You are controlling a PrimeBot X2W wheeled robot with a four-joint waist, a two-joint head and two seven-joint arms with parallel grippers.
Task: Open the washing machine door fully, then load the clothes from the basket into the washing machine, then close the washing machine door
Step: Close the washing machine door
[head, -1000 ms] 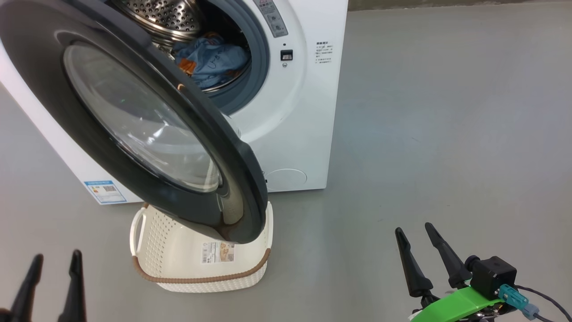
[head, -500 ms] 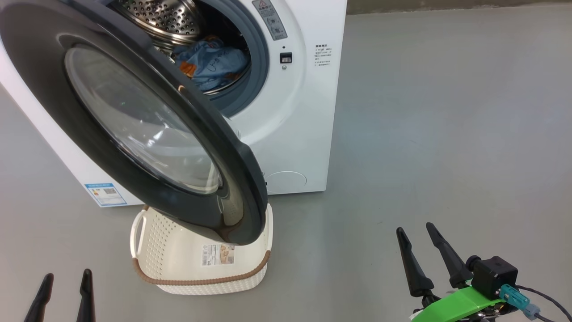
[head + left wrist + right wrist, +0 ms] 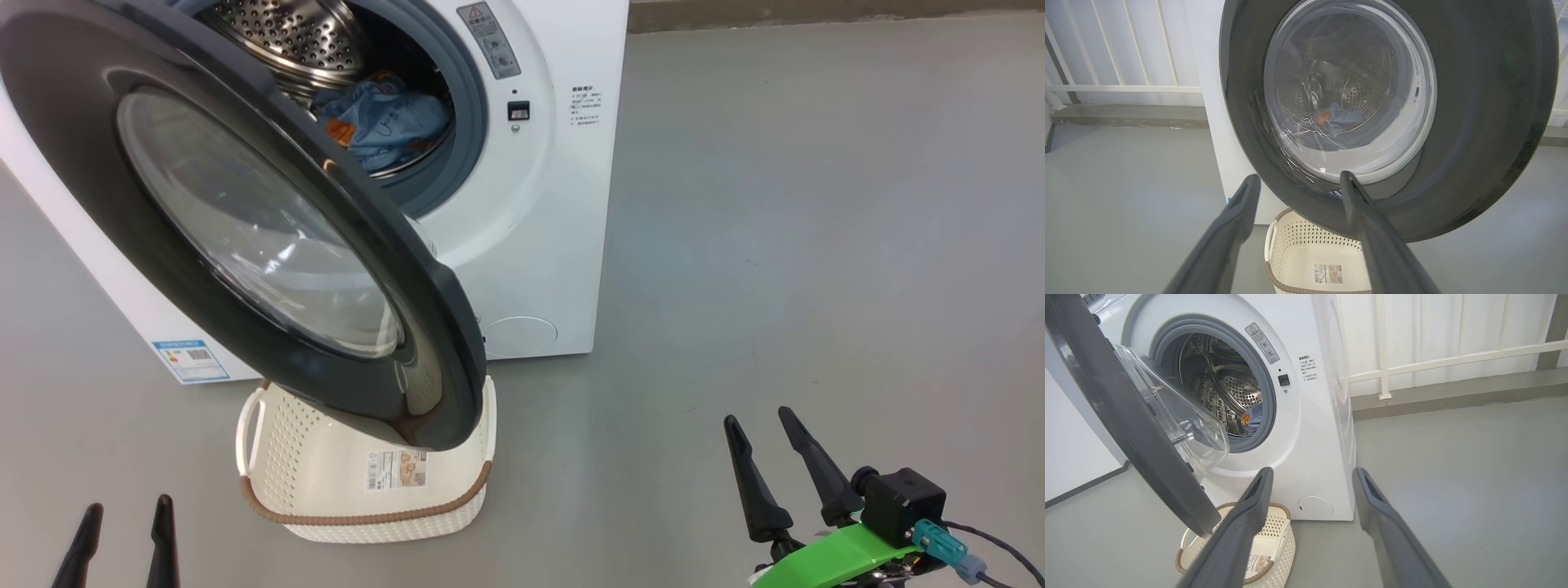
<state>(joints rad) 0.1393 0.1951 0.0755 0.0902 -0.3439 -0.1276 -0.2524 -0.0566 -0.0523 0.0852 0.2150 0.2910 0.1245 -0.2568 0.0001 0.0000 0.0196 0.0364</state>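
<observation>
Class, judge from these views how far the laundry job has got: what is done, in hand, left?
Done: the washing machine door stands open, the clothes lie in the drum, and the basket looks bare where visible. In hand: nothing; the left gripper and right gripper hang open, empty, clear of the door. Left: closing the door.

The door is glossy black plastic round a clear, shiny glass bowl, and the washer is smooth white, with a matt grey rubber gasket and a bright perforated steel drum. The clothes are soft, creased cloth. The basket is matt cream perforated plastic with a brown woven-look rim, and the floor is smooth matt grey.
</observation>
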